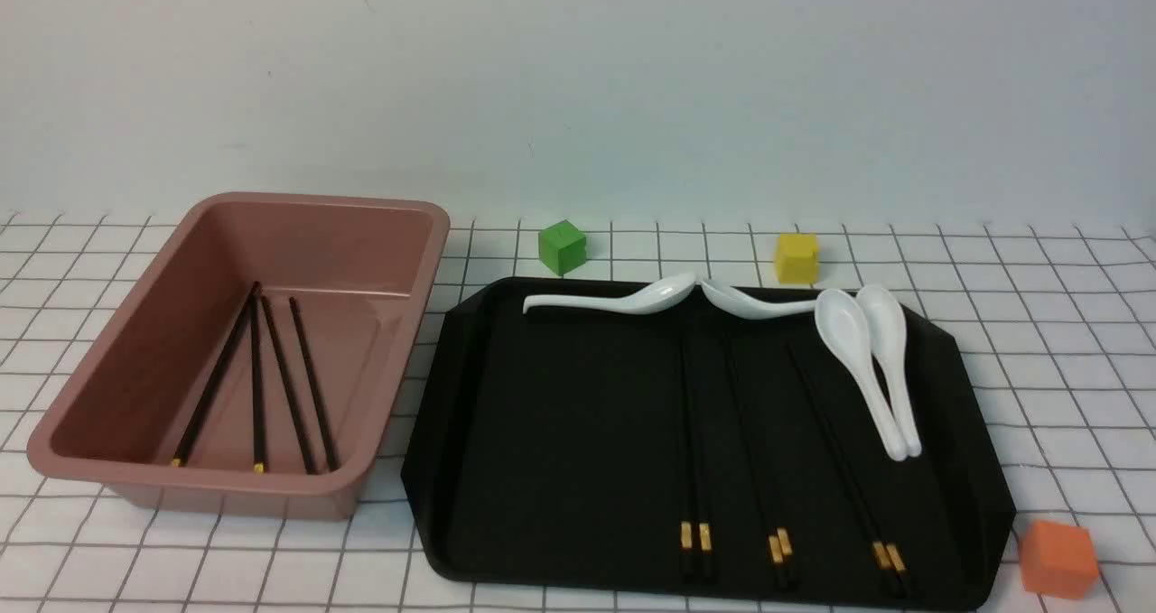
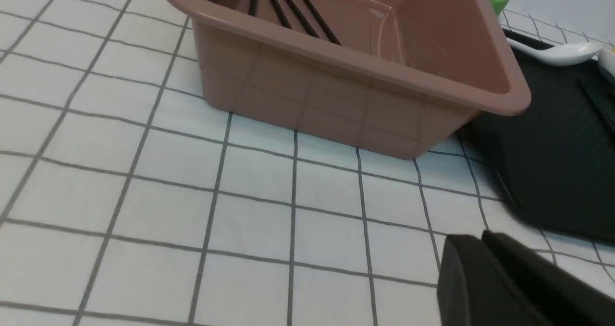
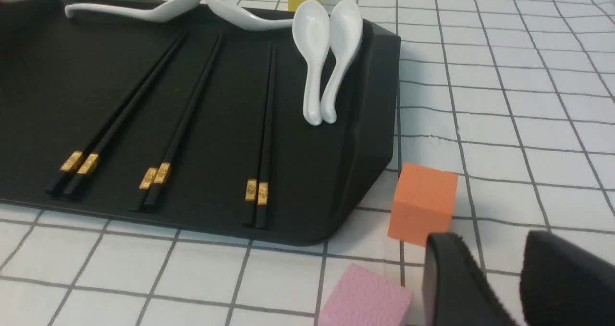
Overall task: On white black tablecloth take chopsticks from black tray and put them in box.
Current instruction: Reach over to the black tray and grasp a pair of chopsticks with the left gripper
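Observation:
Three pairs of black chopsticks with gold bands lie on the black tray (image 1: 560,414): one pair (image 1: 694,450), a second (image 1: 757,450) and a third (image 1: 840,459). They also show in the right wrist view (image 3: 190,105). Two more pairs (image 1: 287,378) lie inside the pinkish-brown box (image 1: 298,211) to the tray's left. Neither gripper shows in the front view. My left gripper (image 2: 480,237) is shut and empty over the tablecloth (image 1: 1066,342), a little way from the box's corner (image 2: 336,90). My right gripper (image 3: 490,249) is open and empty, beside the orange cube (image 3: 423,203) off the tray's corner.
Several white spoons (image 1: 867,360) lie along the tray's far and right parts. A green cube (image 1: 562,246) and a yellow cube (image 1: 796,256) stand behind the tray. The orange cube (image 1: 1057,557) sits at its near right corner, with a pink block (image 3: 365,297) close by.

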### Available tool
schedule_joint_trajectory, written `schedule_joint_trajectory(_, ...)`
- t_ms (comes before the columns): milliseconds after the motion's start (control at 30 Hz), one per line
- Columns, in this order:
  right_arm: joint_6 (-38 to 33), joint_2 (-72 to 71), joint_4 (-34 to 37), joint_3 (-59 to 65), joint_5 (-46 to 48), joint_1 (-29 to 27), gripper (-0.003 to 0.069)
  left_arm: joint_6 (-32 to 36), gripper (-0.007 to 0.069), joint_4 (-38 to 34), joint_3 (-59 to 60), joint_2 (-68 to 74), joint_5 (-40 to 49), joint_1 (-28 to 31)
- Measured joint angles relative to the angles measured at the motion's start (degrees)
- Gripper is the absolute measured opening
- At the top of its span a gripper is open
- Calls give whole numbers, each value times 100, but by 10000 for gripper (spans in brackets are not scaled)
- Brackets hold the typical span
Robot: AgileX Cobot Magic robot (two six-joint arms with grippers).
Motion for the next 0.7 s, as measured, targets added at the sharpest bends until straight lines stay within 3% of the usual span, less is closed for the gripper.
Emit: schedule_joint_trajectory(700,6,0,0,0,0,0,240,0,54,0,0,0,0,0)
